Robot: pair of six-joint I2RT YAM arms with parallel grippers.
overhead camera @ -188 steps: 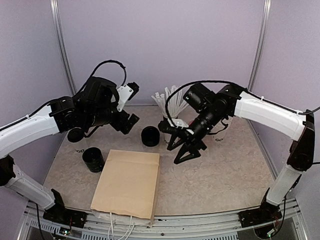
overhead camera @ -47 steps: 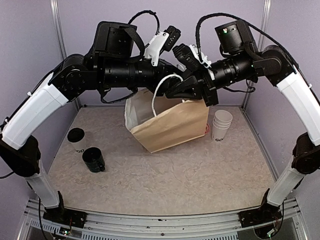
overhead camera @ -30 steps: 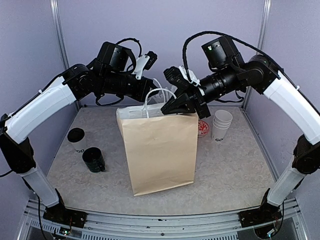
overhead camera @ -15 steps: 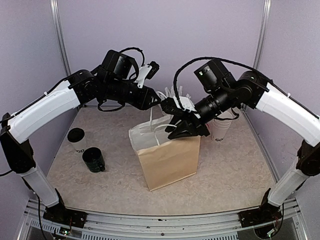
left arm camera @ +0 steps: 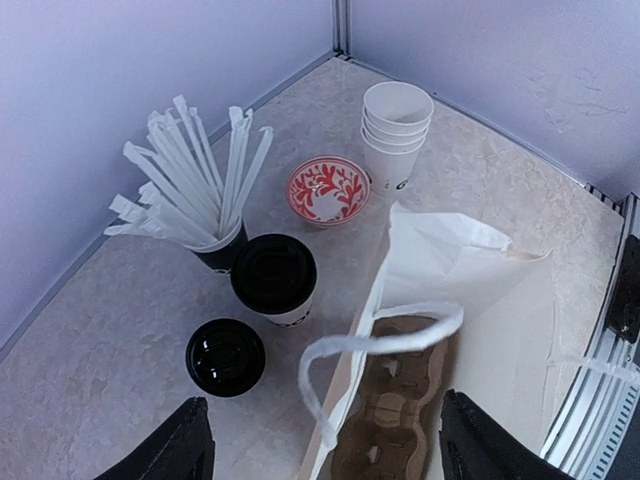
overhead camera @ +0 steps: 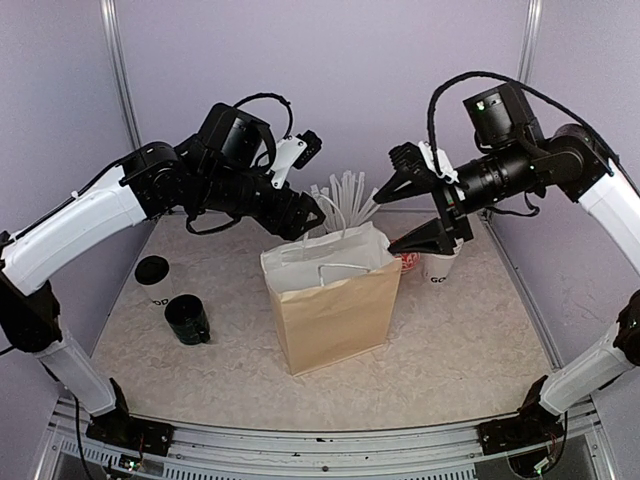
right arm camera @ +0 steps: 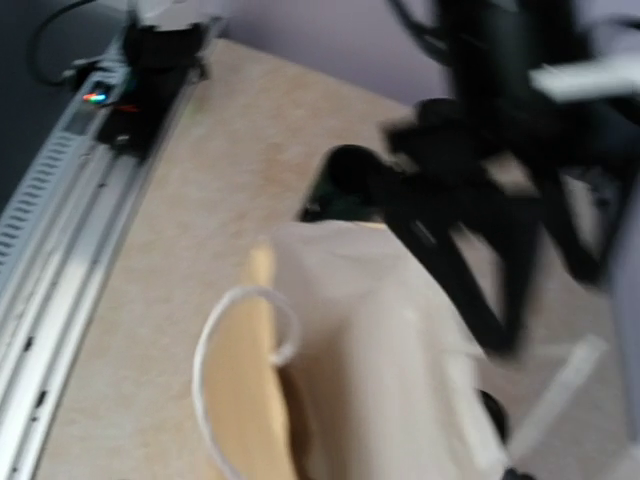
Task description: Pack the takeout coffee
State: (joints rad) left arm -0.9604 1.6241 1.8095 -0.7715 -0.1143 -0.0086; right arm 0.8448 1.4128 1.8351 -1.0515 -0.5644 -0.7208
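Standing upright with its mouth open, the paper bag (overhead camera: 335, 315) is gripped by neither arm: the left gripper (left arm camera: 322, 405) and right gripper (overhead camera: 415, 205) both gape empty near its top. The takeout coffee (overhead camera: 152, 269) sits well left of the bag.

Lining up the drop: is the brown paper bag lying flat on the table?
No, the brown paper bag stands upright on the table, its mouth open upward.

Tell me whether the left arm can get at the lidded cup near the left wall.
Probably yes: the lidded cup stands beside the dark mug, apart from the paper bag, and the left tool is open.
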